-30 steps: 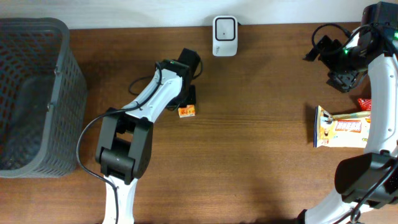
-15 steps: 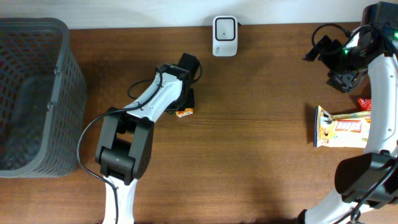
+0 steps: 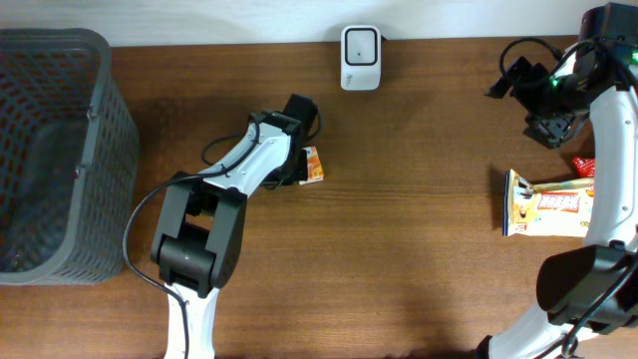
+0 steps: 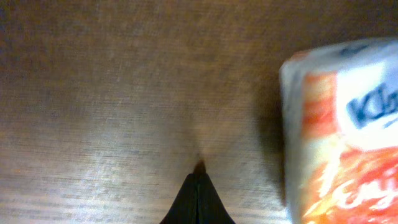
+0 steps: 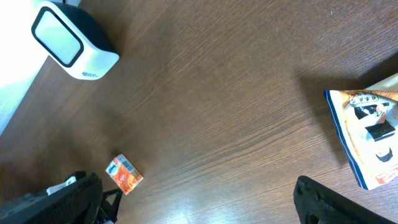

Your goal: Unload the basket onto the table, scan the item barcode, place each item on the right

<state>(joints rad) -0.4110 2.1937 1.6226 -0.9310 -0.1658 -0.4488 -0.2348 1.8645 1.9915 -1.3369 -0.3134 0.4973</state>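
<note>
Jaws of the left gripper (image 4: 198,182) are pressed tight together, tips down close to the table (image 3: 419,279), and they hold nothing. The packet (image 4: 342,137) lies flat on the wood just beside those tips, not touching them. From overhead it sits at the end of the left arm, below and left of the scanner (image 3: 360,45) and apart from it.

The right gripper (image 5: 199,202) stands wide open and empty, raised at the far right, well clear of the packet.

As I judge it, the task is at an early stage: the packet is not gripped, not lifted and not turned to the scanner. No barcode shows on its upper face. Opening the jaws, taking hold and presenting it are all left.

Bare wood runs between packet and scanner, so that path looks free. The scanner stands at the table's far edge. The basket (image 3: 105,100) fills the left side; a snack bag (image 3: 548,202) lies near the right edge.
</note>
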